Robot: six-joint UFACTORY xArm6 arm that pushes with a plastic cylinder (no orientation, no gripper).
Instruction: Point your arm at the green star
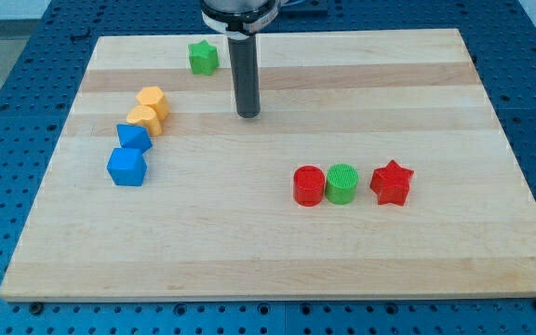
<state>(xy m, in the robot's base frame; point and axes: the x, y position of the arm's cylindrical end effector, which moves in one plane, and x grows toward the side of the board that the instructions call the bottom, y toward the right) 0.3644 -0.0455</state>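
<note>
Camera view: wooden board (277, 251) on a blue perforated bench (7, 93). My tip (248, 114) sits on the board in the upper middle, rod coming straight down from the top edge. No gripper on this arm, just the rod, so nothing to open or close.

Green star (204, 58) lies near the board's top edge, up and to the view's left of my tip, apart from it, not touching.

Left side cluster, well left of the tip: two orange blocks (151, 98) (143, 119) touching each other, then two blue blocks (133, 139) (127, 167) just below them, running in a diagonal line.

Lower right row, well below the tip: red cylinder (309, 185) touching green cylinder (341, 183), red star (391, 182) just to the right of them.
</note>
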